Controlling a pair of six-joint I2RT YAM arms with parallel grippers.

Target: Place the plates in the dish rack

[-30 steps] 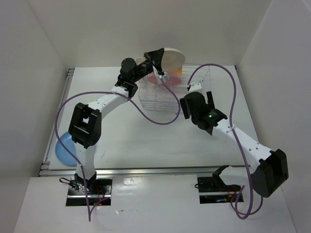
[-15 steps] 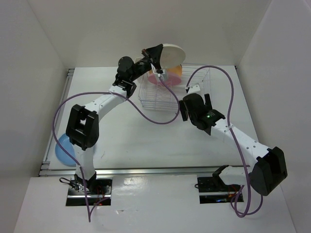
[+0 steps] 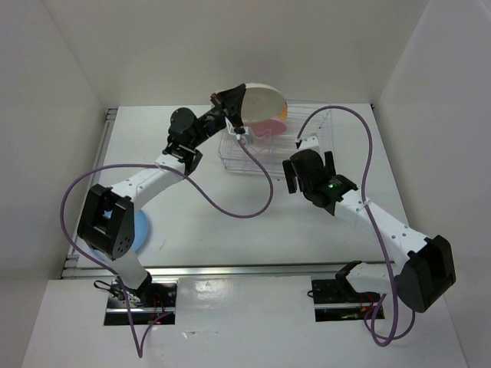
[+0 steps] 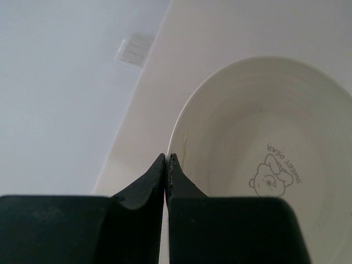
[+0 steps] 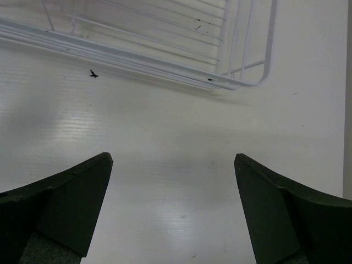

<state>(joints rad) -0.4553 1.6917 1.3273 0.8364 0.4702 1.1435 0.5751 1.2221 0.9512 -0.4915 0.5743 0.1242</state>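
Contents of dish rack (image 3: 234, 157), standing near the far edge of the bench (image 3: 230, 230): pink plate (image 3: 266, 129) and yellow-orange plate (image 3: 284, 115), both on edge and partly hidden. Above the rack's far left part hangs the cream plate (image 3: 262, 101), tilted, its rim clamped between the closed left fingers (image 4: 144, 186). By the bench's left edge lies the light blue plate (image 3: 140, 230), half under the left arm. Beside a rack corner the right fingers (image 5: 71, 192) stand wide apart, holding nothing. Compared with a second ago, the cream plate has shifted left and covers more of the pink plate. The left elbow has swung leftward; the right arm has barely moved.
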